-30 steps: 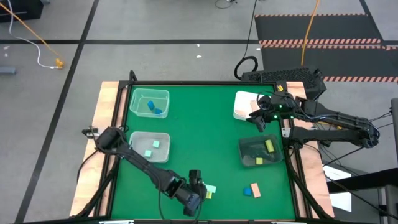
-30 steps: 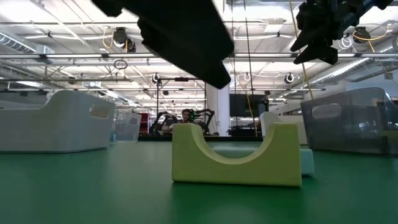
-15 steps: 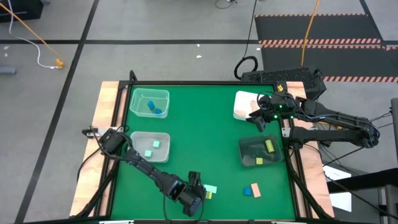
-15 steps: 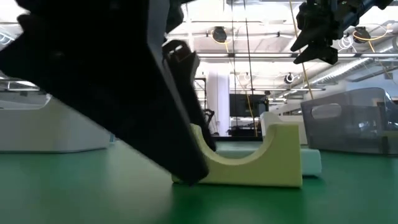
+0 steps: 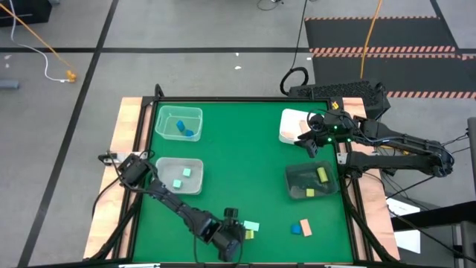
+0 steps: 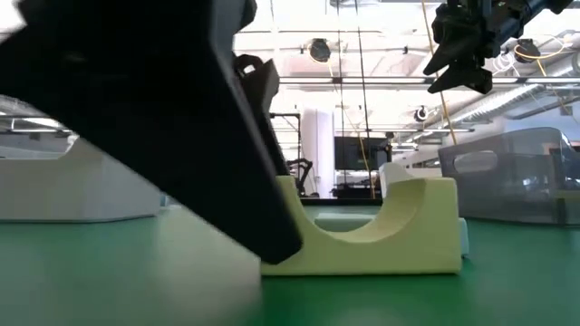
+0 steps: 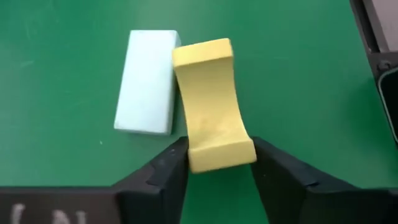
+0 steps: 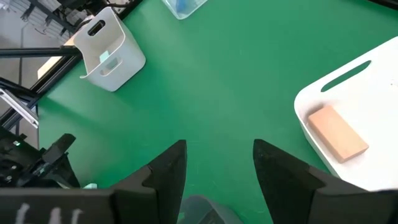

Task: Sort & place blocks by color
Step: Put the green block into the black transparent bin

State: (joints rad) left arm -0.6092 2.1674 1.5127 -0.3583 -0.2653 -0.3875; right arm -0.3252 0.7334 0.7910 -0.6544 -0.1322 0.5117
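A yellow-green arch block (image 7: 214,118) lies hollow side up on the green table near its front edge, also seen in the low view (image 6: 372,235). A mint bar (image 7: 148,81) lies flat against its side. My left gripper (image 7: 219,163) has come down at the arch block's end and is shut on it. My right gripper (image 8: 217,168) hangs open and empty above the table's far right, between the white tray (image 5: 294,125) and the dark tray (image 5: 312,181). My left gripper pinches the arch block's two long sides at the end nearest it (image 7: 221,155), one finger (image 7: 171,171) on each side. The fingers slant down from the table's left and run along the block. The block rests flat on the table.
A clear tray (image 5: 178,123) at the far left holds blue blocks. A second tray (image 5: 178,176) nearer holds mint blocks. The white tray holds a tan block (image 8: 337,134), and the dark tray holds yellow-green blocks. A blue block (image 5: 296,230) and an orange block (image 5: 306,225) lie loose near the front right.
My left gripper has sunk toward the table and come down at the arch block's left end. The arch block has slid slightly toward the table's right, staying flat on the table.
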